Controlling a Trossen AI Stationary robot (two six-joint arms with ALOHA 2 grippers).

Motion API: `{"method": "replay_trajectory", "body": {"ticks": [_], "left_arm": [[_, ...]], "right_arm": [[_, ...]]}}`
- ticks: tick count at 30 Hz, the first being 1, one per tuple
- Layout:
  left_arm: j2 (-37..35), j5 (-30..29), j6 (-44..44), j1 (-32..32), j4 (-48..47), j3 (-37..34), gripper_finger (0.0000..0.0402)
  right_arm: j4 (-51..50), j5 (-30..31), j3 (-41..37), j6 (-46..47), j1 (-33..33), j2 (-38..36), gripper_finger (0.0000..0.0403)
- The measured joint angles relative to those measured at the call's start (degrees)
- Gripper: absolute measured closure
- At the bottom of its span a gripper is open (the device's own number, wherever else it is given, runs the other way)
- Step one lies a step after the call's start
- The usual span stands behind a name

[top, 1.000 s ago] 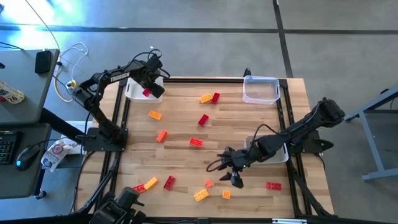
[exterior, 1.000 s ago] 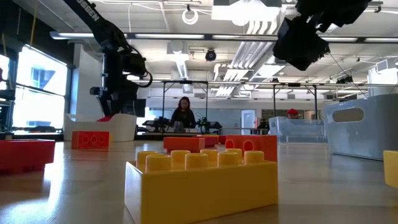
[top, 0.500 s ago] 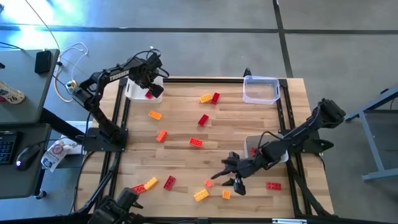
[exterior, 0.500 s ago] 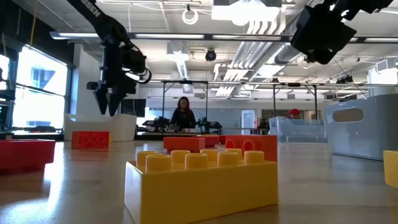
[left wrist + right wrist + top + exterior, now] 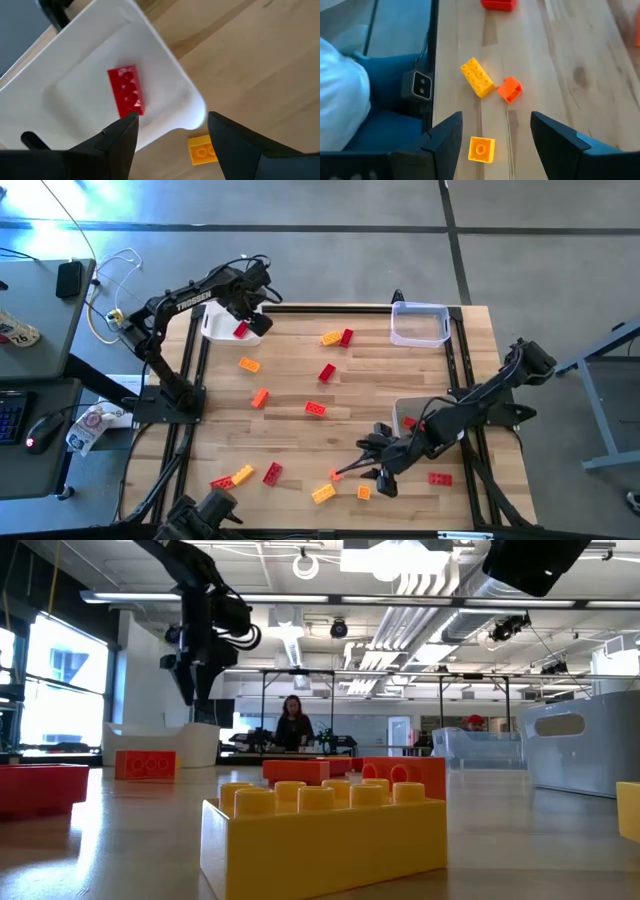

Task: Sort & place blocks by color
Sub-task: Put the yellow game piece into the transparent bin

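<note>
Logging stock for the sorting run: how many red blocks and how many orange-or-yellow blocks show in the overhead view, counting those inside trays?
Red blocks: 8
Orange or yellow blocks: 7
Total: 15

Blocks: small studded bricks in red, orange, yellow, all lying loose, some on their sides. One red block (image 5: 127, 92) sat studs-up in the white tray directly under the open left hand (image 5: 171, 125), with an orange-yellow block (image 5: 202, 149) on the counter (image 5: 390, 380) just beside it. Ahead of the open right hand (image 5: 494, 131): a yellow block (image 5: 477, 76) touching a small orange block (image 5: 509, 89), a small yellow-orange block (image 5: 481, 149) nearer, and a red block (image 5: 498, 4) farther off.
</note>
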Motion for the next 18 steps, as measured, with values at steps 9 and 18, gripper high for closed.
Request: {"method": "replay_trajectory", "body": {"ticks": [9,18], "left_arm": [[0.0,-5.6,0.0,-2.1,1.1,0.1,0.0178],[0.0,-12.1,-1.5,-2.2,1.6,0.1,0.0178]], "right_arm": [[-3.4,0.9,0.5,4.7,1.1,3.7,0.0183],[-4.2,-4.5,2.1,11.2,2.3,11.6,0.0183]]}}
